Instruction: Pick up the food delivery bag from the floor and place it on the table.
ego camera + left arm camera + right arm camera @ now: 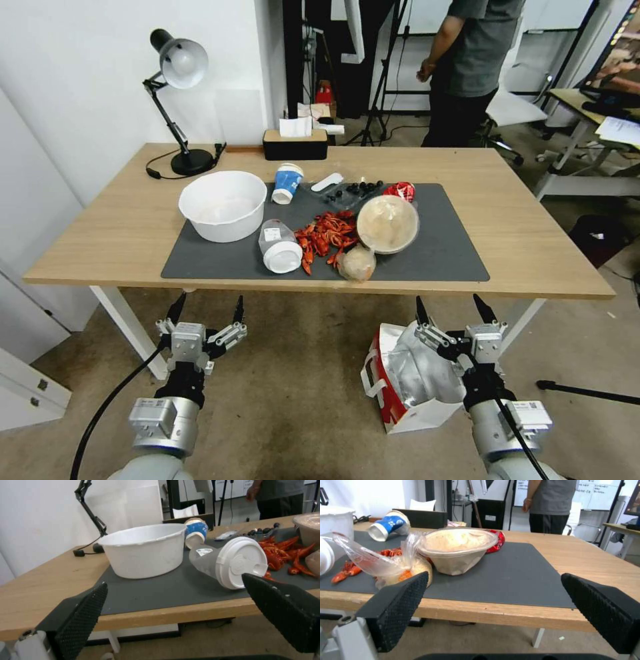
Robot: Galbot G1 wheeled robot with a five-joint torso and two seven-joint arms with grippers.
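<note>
- I see the food delivery bag (407,383) standing on the floor, in front of the table (533,260).
- My right gripper (452,313), wide open and empty, hovers directly above it, so this arm is nearer.
- My left gripper (207,310), also open and empty, is well apart.

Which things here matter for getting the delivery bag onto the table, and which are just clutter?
For the job: food delivery bag on the floor, table, right gripper, left gripper.
Just lying about: white bowl, desk lamp, tissue box, crayfish.
</note>
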